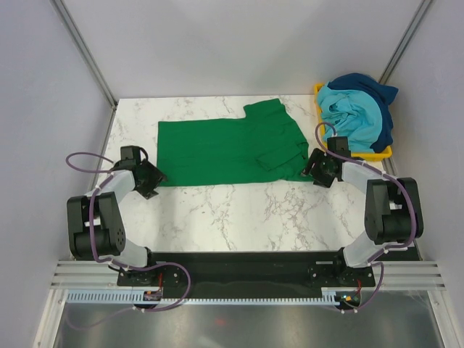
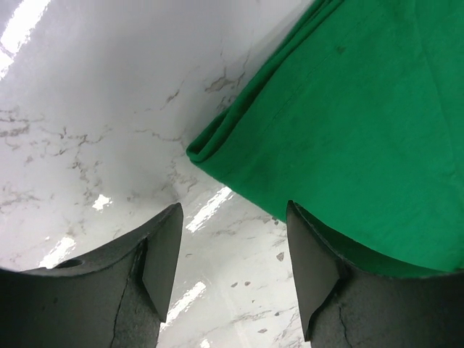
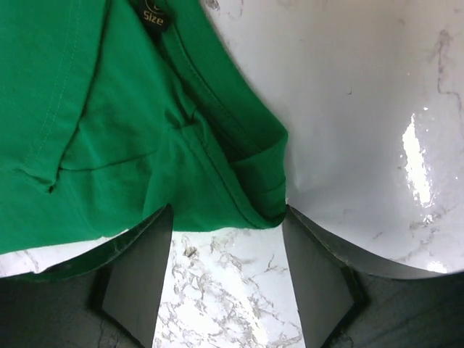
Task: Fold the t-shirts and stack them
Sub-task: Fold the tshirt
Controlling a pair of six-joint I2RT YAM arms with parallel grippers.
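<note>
A green t-shirt [image 1: 228,145] lies partly folded on the marble table, with a sleeve doubled over at its right end. My left gripper [image 1: 151,181] is open at the shirt's near left corner [image 2: 210,148], low over the table. My right gripper [image 1: 316,171] is open at the shirt's near right corner, by the collar edge [image 3: 254,174], with the size label [image 3: 154,16] further in. Neither gripper holds cloth. A heap of blue and teal t-shirts [image 1: 359,109] fills the yellow basket [image 1: 377,154] at the back right.
The marble tabletop [image 1: 239,214] runs between the shirt and the arm bases. Grey walls close in the back and both sides. The basket stands just behind my right gripper.
</note>
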